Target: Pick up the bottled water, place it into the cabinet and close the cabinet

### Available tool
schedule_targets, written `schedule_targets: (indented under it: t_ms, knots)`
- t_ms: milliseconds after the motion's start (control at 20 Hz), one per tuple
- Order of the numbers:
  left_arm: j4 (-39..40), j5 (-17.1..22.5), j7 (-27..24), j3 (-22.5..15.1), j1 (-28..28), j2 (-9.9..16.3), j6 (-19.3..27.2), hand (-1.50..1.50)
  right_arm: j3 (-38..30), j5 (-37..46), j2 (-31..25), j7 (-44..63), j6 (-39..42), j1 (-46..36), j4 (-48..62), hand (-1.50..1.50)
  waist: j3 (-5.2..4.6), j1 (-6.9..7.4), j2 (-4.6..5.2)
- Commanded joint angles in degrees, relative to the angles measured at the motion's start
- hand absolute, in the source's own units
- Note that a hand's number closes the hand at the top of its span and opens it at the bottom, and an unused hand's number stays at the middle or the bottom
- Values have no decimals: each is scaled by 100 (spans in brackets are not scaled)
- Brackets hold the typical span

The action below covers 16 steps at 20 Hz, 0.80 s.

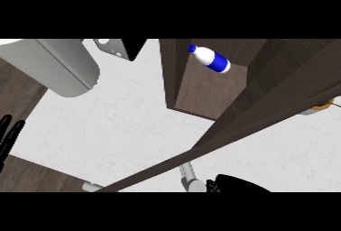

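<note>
A pale marbled counter (133, 131) fills the view, with dark wood at its edges. The bottle (210, 58), white with a blue cap and band, lies tilted inside the cabinet (200, 90), on its brown inner floor, far up and well apart from both hands; no hand touches it. So the placing looks done, and what is left, by my reading, is shutting the door (266, 108), which stands swung out as a long dark slab crossing the view between the bottle and the right hand. The right hand (233, 182) shows only as a black shape at the lower edge, below the middle of the door; whether its fingers are spread or curled I cannot tell. The left hand (8, 135) rests at the left edge, fingers straight and up, holding nothing. Nothing but the bottle shows in the cabinet. Up and a little right of the left hand sits a grey appliance (57, 63).
</note>
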Motion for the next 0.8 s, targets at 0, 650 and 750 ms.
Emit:
schedule_targets:
  t_ms: [0,650,750]
  knots:
    - [80,25,-2,-8,37,-51,5,-150,-100,107,560,690,-501,-786,866,150,8,-53,-24]
    - [310,122,-54,201,141,-2,-227,-150,-1383,525,1367,869,-2447,-3688,3707,150,80,-248,-75]
    - [399,95,-134,231,168,-59,-268,-150,-1542,525,1369,713,-2817,-4137,4162,150,81,-297,-80]
